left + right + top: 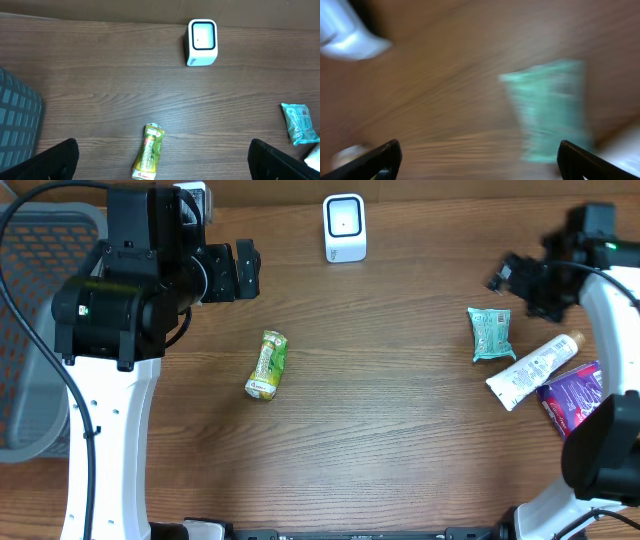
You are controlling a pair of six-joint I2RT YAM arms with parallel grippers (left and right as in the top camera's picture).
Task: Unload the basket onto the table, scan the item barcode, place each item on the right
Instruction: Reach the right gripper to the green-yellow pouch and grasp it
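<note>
A green drink packet lies flat left of the table's middle. It also shows in the left wrist view, low between my fingers but well below them. The white barcode scanner stands at the back edge. My left gripper hovers open and empty at the upper left. At the far right my right gripper is open and empty above a teal packet. The right wrist view is badly blurred.
A white tube and a purple packet lie at the right edge beside the teal packet. A grey basket stands at the far left. A blurred white object shows at the upper left of the right wrist view.
</note>
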